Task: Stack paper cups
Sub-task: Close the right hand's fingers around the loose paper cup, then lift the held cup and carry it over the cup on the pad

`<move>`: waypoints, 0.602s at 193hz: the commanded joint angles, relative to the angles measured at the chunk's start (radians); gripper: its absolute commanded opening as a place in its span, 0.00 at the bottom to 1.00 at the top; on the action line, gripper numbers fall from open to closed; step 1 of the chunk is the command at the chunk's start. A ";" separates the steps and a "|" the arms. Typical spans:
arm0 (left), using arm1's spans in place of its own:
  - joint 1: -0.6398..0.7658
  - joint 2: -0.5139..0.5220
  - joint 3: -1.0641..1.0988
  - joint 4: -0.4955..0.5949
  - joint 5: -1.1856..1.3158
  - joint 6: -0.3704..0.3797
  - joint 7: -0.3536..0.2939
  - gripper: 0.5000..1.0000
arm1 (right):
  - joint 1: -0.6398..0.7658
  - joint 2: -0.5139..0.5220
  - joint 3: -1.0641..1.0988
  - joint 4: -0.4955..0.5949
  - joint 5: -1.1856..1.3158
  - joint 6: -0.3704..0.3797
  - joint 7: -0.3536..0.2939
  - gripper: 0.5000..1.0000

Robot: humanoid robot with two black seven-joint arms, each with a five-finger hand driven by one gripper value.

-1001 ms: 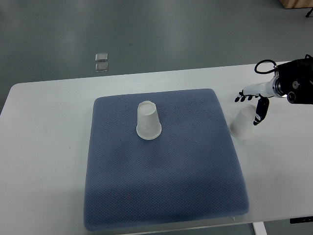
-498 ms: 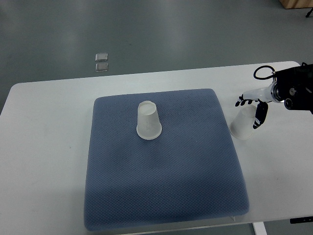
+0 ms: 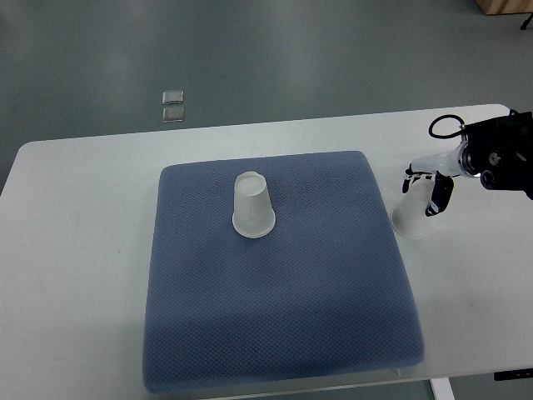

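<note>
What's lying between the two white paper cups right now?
Nothing stands between them: the top view shows only bare blue textured mat from the upside-down white paper cup to the white paper cup by the robot hand.

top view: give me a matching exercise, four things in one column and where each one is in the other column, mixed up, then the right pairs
Things:
1. cup on the pad
2. cup by the right hand
3. blue pad
4. right hand

Places:
A. spread over the middle of the white table
B. upside down on the blue pad, toward its far side
C. on the bare table just off the pad's right edge
D. coming in from the right edge, fingers around the top of a cup

Pairs: 1-B, 2-C, 3-A, 4-D
</note>
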 commanded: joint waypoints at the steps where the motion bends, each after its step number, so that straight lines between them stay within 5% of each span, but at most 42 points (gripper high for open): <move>1: -0.001 0.000 0.000 0.001 0.000 0.000 0.000 1.00 | 0.001 0.001 0.000 0.000 -0.002 0.000 0.000 0.31; 65: -0.001 0.000 0.001 0.000 0.000 0.000 -0.001 1.00 | 0.039 -0.018 -0.006 0.011 -0.002 0.012 0.000 0.29; 116: 0.001 0.000 0.003 -0.005 0.002 -0.002 0.000 1.00 | 0.424 -0.102 -0.130 0.166 -0.012 0.145 0.003 0.30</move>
